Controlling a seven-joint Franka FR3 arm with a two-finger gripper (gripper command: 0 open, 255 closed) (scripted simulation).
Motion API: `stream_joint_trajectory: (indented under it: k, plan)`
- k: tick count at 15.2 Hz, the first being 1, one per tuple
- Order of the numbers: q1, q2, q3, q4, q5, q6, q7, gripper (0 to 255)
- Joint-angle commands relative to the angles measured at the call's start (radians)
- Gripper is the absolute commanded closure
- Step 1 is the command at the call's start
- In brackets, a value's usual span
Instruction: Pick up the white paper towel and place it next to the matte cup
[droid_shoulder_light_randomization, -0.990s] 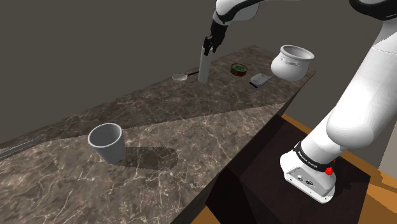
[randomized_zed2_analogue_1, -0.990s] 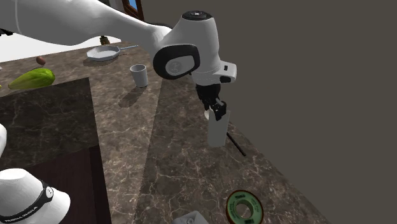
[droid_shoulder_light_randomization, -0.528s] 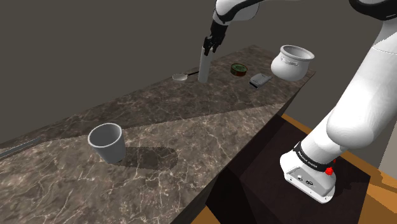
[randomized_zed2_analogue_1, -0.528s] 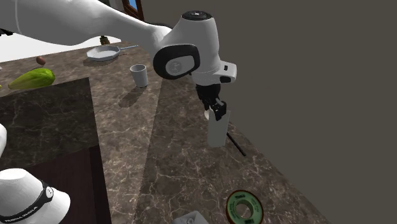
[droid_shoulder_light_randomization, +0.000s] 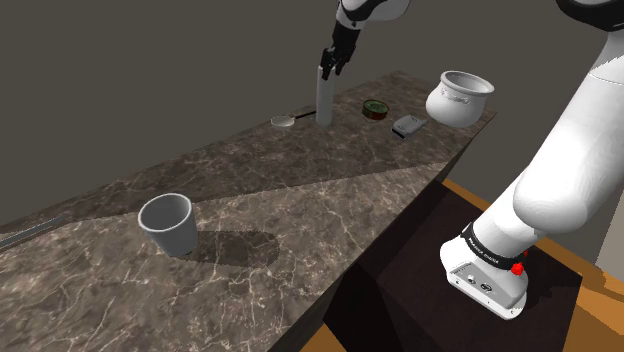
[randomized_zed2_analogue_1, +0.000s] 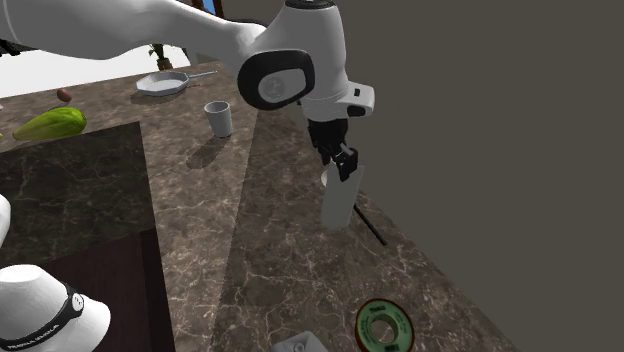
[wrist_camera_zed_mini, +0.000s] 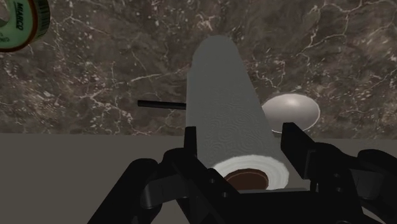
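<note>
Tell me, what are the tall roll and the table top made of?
The paper towel roll looks like soft pale paper: faintly dimpled surface, brown cardboard-like core. The countertop looks like smooth dark stone, maybe marble, from its pale veins; it might be only a printed pattern.

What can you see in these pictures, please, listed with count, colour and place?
counter: 1, dark marbled, beneath everything
towel: 1 roll, pale grey, upright, clasped by hand
cup: 1, grey, shoulder view's lower left
spoon: 1, grey bowl, black handle, beside towel
tape: 1, green, between towel and pot
box: 1, grey, beside tape
pot: 1, white, shoulder view's upper right
pan: 1, grey, beyond cup in second exterior view
vegetable: 1, green, second exterior view's left
stand: 1, dark, shoulder view's lower right
arm: 1, white
hand: 1, black, shut on towel's top
</note>
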Motion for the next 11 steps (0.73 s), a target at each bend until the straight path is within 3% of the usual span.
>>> stream_joint_trajectory:
  k: [1,11]
  plan:
    - [0.0,-0.009,0.0,0.013,-0.002,-0.023,0.002,255]
    - [0.0,-0.038,-0.002,0.111,-0.008,-0.149,0.009,255]
